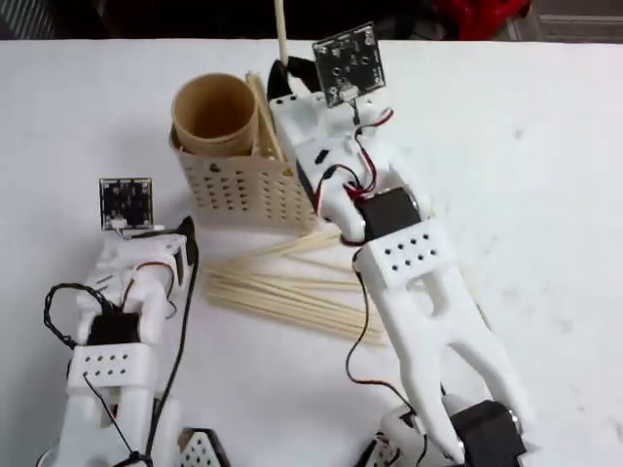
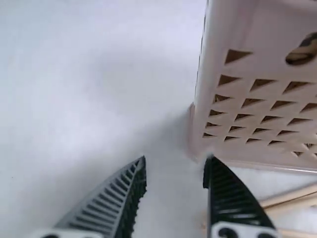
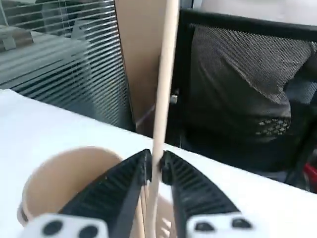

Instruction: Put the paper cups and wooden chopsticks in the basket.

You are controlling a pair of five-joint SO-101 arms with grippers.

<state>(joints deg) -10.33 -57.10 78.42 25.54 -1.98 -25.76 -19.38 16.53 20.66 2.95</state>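
Right gripper [image 1: 278,74] clamping one chopstick [image 1: 281,34] over basket [image 1: 243,190].
High view: paper cup [image 1: 214,112] sitting in basket, loose chopsticks [image 1: 292,292] lying beside it. Left wrist: left gripper [image 2: 173,173] hanging released near basket corner. Right wrist: chopstick standing upright beside paper cup.

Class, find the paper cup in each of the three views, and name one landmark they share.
High view: paper cup stands in the basket, upper middle.
Left wrist view: brown glimpse through the basket's slot, likely the cup.
Right wrist view: cup just beyond the right gripper.
Shared landmark: white table.
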